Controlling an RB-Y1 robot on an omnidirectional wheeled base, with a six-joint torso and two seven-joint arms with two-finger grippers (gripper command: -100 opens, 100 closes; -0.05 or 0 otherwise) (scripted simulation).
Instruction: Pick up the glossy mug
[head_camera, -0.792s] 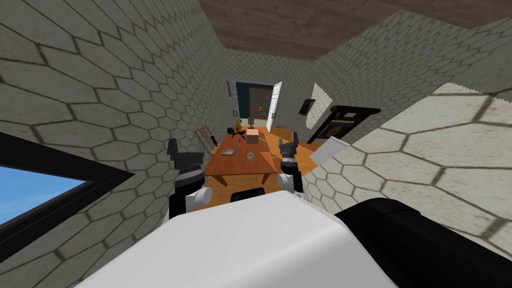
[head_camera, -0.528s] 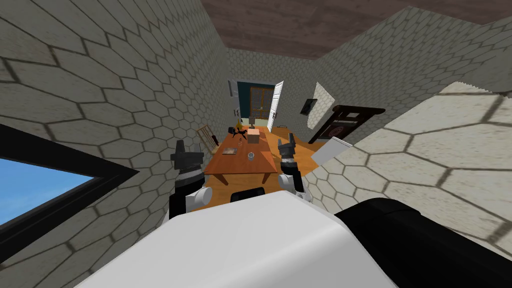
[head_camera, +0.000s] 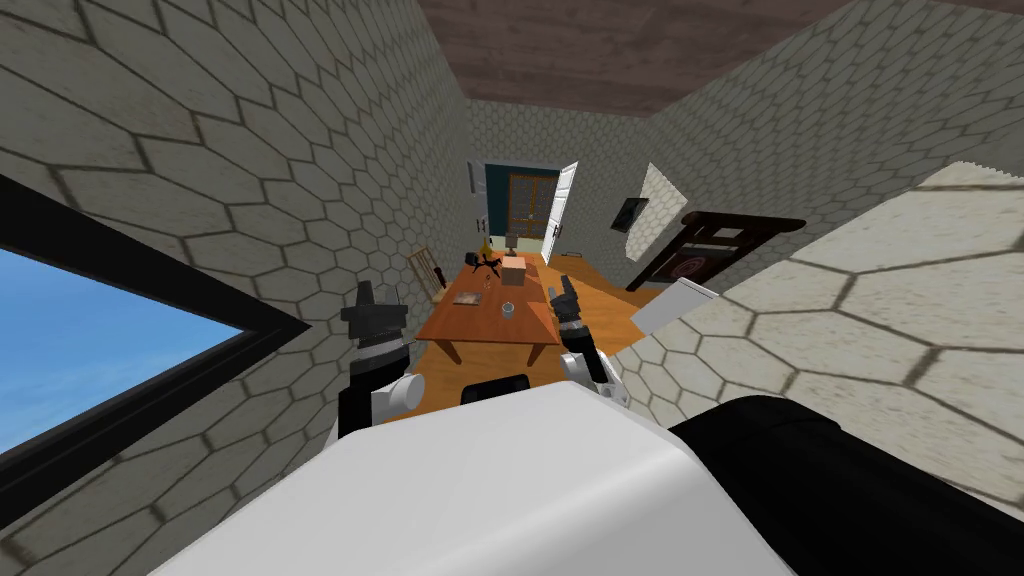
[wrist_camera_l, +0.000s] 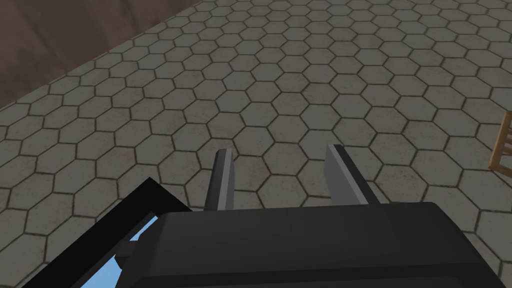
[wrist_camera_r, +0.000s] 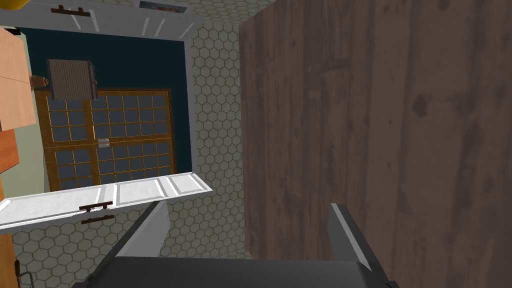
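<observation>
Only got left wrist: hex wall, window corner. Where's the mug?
Observer: Head view has the grey mug standing on the orange table ahead, near its front edge.
Operator: Anything close to it?
Observer: A tan box sits farther back on the table, apart from the mug.
Operator: Right side?
Observer: Open and empty; the right gripper shows by the table's right edge in head view.

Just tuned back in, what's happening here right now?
Nothing is held yet. The small grey mug stands on the orange-brown table ahead, toward its near end, with a tan box farther back. The left gripper and right gripper are both raised, open and empty, neither at the mug.
</observation>
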